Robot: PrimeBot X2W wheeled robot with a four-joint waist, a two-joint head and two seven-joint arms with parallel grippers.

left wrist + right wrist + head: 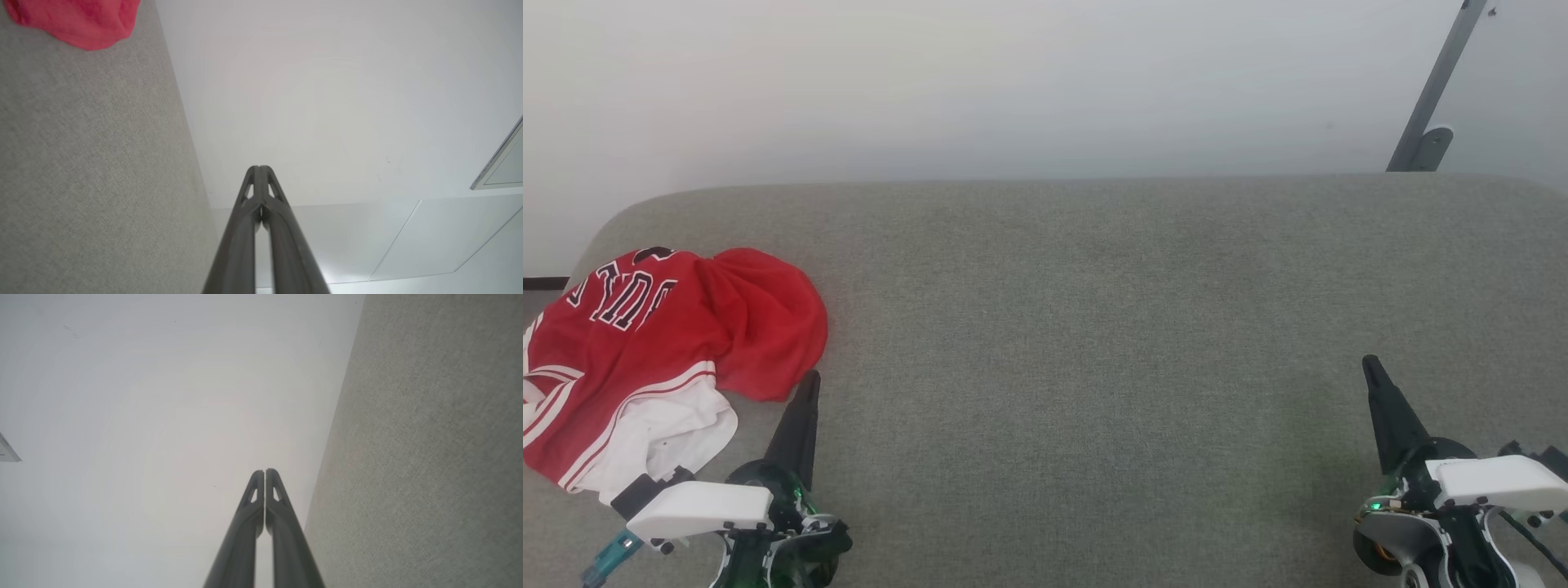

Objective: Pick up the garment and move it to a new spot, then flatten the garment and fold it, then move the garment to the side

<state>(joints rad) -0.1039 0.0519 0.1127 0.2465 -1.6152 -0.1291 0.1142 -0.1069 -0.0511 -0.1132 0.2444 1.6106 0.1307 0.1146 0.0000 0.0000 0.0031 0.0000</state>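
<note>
Nothing done yet: garment (645, 351) crumpled at left edge; left gripper (809, 384), right gripper (1372, 367) pressed together, empty.

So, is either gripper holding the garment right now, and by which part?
Nothing is held. The left gripper and right gripper are shut and empty; the garment lies crumpled.

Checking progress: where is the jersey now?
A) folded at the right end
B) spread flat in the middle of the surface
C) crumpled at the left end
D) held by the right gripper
C: the jersey lies bunched up at the left end of the grey surface.
</note>
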